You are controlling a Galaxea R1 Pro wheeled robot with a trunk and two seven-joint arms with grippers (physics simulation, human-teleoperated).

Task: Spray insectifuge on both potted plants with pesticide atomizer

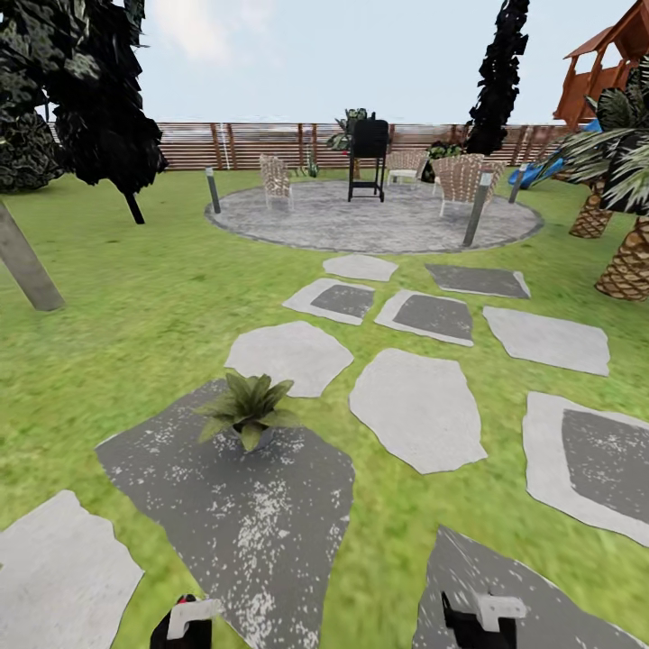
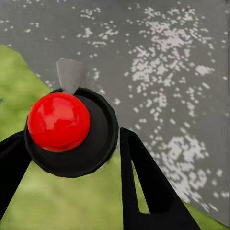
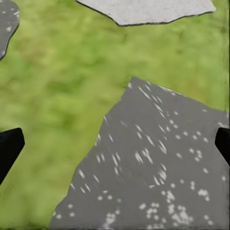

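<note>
I stand in the garden on its green lawn [image 1: 135, 288]. One potted plant [image 1: 245, 410], a low rosette of green leaves in a small grey pot, sits on a dark speckled stepping stone [image 1: 234, 514] just ahead of my left arm. My left gripper [image 1: 185, 624] [image 2: 72, 158] is shut on the pesticide atomizer [image 2: 60, 122], whose red tip and dark body sit between the black fingers [image 2: 141, 187], above the stone's edge. At the frame's lower right my right gripper [image 1: 482, 622] [image 3: 115, 143] is open and holds nothing, over another dark stone [image 3: 158, 177].
Pale and dark stepping stones [image 1: 415, 406] lead to a round paved patio [image 1: 379, 221] with wicker chairs, a black grill [image 1: 368, 158] and grey bollard posts [image 1: 478, 209]. A slatted fence [image 1: 234, 144] runs behind. Dark trees stand left, palm trunks [image 1: 626, 266] right.
</note>
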